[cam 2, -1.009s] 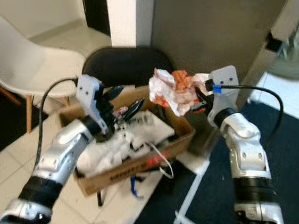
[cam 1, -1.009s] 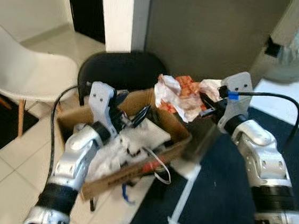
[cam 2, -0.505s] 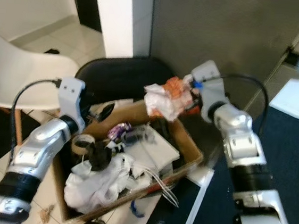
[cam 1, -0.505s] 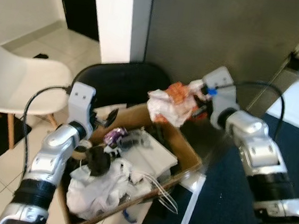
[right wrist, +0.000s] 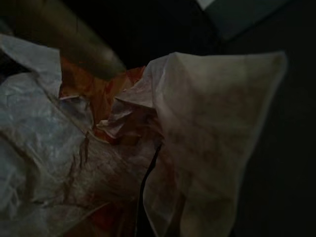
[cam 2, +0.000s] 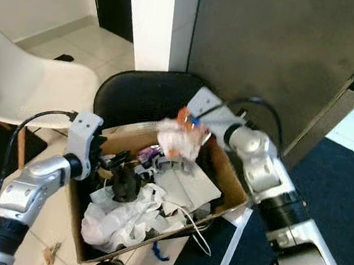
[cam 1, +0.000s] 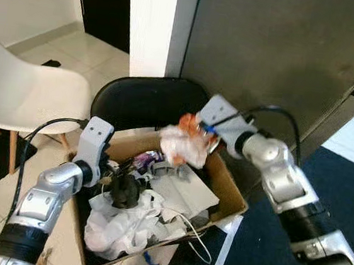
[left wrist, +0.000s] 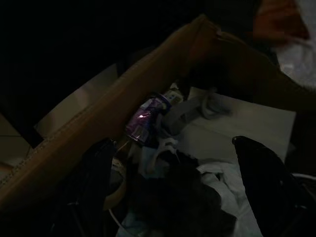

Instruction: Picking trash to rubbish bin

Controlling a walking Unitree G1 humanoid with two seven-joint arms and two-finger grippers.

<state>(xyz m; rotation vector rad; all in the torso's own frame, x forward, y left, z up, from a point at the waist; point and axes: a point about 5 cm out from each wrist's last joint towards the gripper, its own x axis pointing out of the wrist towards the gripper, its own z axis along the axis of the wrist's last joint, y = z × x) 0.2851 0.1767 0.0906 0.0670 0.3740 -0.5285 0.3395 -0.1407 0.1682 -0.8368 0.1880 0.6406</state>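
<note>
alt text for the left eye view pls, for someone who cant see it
The right pincer holds a crumpled white and orange wrapper over a cardboard box full of trash. The left pincer reaches into the box, which sits on a black chair.

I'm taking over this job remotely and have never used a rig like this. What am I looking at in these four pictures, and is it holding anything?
The two wide pictures come from the head of a humanoid robot, looking down. Its right gripper holds a crumpled white and orange wrapper over a cardboard box used as the bin, full of white paper and other trash. The left gripper hangs open over the box's other side, holding nothing. The two dark pictures come from cameras on each wrist: the left one looks into the box past its black fingers, the right one shows the wrapper close up. A black chair and a white chair stand behind.
</note>
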